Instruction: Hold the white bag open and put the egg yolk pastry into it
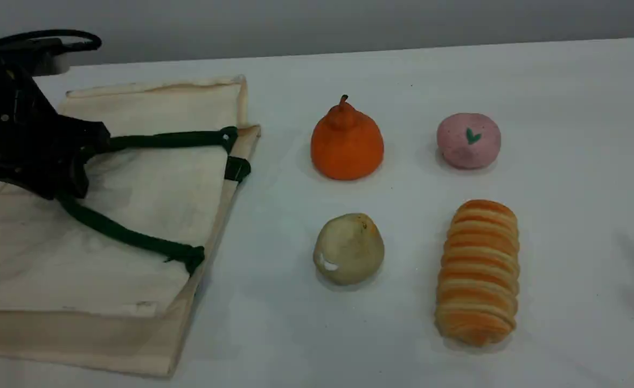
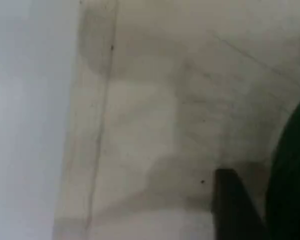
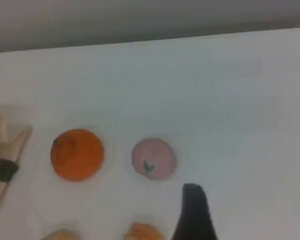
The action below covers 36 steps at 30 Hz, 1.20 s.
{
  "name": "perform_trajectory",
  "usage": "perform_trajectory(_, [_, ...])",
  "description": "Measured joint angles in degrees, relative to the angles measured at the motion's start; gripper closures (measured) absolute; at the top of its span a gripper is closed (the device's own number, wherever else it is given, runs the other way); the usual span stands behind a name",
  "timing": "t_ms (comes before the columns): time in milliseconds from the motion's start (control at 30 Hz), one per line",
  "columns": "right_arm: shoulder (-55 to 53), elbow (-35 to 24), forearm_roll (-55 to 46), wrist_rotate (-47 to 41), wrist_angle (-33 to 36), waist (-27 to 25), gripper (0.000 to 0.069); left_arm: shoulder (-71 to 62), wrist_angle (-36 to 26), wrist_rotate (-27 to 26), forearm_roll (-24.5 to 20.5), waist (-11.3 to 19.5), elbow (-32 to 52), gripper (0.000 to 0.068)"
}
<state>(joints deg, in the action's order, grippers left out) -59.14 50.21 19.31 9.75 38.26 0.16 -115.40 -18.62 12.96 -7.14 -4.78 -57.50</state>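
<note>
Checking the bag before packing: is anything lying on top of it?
On the bag lie its green handles, with the left pincer down at one. Whether it grips the rope is hidden.

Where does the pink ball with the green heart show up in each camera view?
Scene view: the pink ball sits upper right, right of the orange fruit.
Left wrist view: not in it; only the white bag and a green handle show.
Right wrist view: lower middle, again right of the orange fruit.
Shared landmark: the orange fruit beside it.
</note>
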Motion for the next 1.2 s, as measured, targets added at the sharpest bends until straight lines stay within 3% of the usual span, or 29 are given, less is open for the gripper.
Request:
perform_trajectory(133, [0.0,0.0,0.0,0.0,0.3,0.0,0.0221,0.0,-0.5,-0.7,-0.2,0.0,0.0,0.0592])
perform_trajectory(300, [0.0,0.0,0.0,0.0,0.5,0.0,0.0221,0.1,-6.1,-2.1,-0.3,0.0,-3.7,0.0593])
perform_trajectory(533, [0.0,0.0,0.0,0.0,0.6,0.0,0.0221,0.1,-23.1,-10.1,0.3,0.0,-15.5,0.0593])
perform_trajectory(700, [0.0,0.0,0.0,0.0,1.2,0.0,0.0221,0.1,-37.0,-18.5,5.6,0.0,-25.4,0.0593])
perform_trajectory(867, [0.0,0.0,0.0,1.3,1.2,0.0,0.0221,0.1,-48.9,-29.2,15.2,0.0,-35.4,0.0593])
perform_trajectory(1033, [-0.3,0.0,0.0,1.5,1.1,0.0,0.0221,1.4,-51.4,-37.8,22.4,0.0,-42.0,0.0593])
perform_trajectory(1200, [-1.9,0.0,0.1,2.4,1.2,0.0,0.0221,4.5,-51.6,-39.6,22.6,0.0,-42.2,0.0593])
